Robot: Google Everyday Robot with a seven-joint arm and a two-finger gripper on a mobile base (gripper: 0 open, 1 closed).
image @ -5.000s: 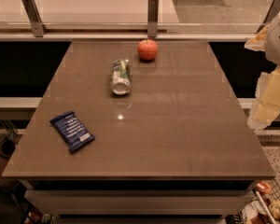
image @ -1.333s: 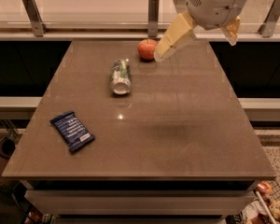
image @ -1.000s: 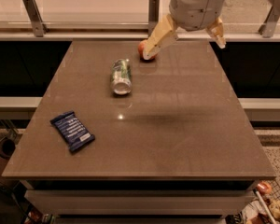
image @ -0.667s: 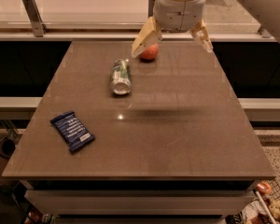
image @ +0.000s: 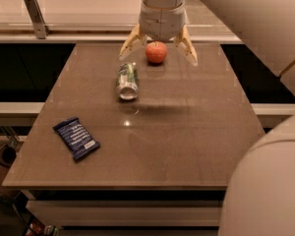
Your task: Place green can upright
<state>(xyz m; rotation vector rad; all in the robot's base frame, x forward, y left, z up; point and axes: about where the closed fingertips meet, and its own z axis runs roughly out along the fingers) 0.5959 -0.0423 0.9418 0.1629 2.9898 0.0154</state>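
Camera view shows the can (image: 127, 81) lying on its side on the table (image: 187, 146), in the far half and left of centre, one silver end turned toward the camera and its length running roughly front to back. The gripper (image: 158, 58) hangs over the table, well in from the far edge, with its two fingers spread wide and nothing between them but air. From this angle they frame the apple (image: 156, 52) rather than the can, though how high they sit above it cannot be told. The left finger's tip appears just beyond and above the can's far end. A blue packet (image: 76, 138) lies well apart, near the front left. The can is not yet touched, so the whole job remains, and the main danger is the wrong target: closing or dropping from this spot would likely catch or knock the apple, which could roll off the far edge. Shifting toward the can carries its own risk (a cylinder on its side rolls easily), since a finger landing on its curve instead of beside it could send it sideways across the table. If the grip is off-centre, the can may slip while being tipped up, or be released tilted and topple again.
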